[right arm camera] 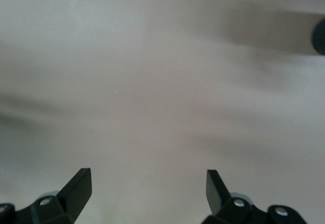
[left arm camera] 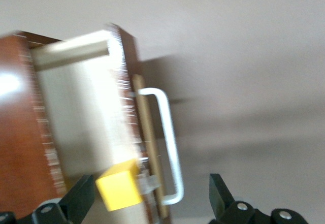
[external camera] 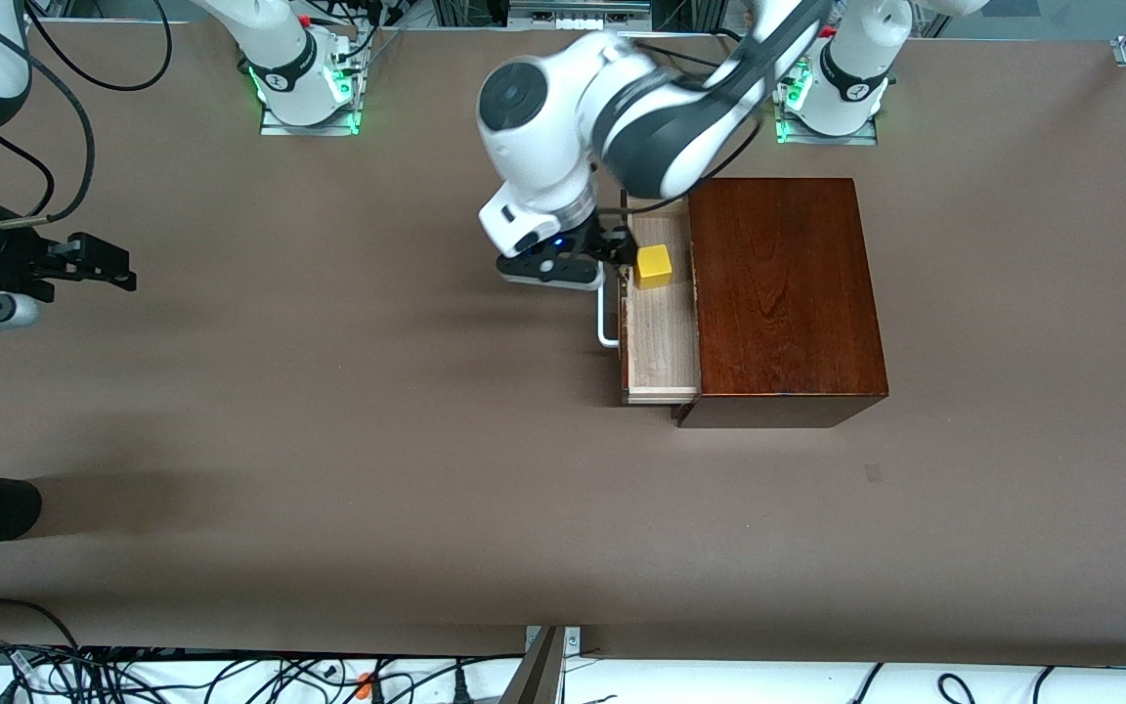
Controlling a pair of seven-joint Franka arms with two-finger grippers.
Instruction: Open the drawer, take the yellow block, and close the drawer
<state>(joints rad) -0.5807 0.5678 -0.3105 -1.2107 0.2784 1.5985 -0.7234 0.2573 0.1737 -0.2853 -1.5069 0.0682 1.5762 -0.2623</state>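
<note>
Yellow block [external camera: 653, 266] sits in the open drawer [external camera: 662, 337], left end effector [external camera: 615, 256] spread (empty) above its edge.

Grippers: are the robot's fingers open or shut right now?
Left gripper: open, holding nothing, over the drawer by the yellow block.
Right gripper: open, empty, waiting.

We see a brown bench [external camera: 328, 440] bearing a dark reddish-brown wooden box [external camera: 783, 293] toward the left arm's end, its drawer [external camera: 661, 342] pulled open.
</note>
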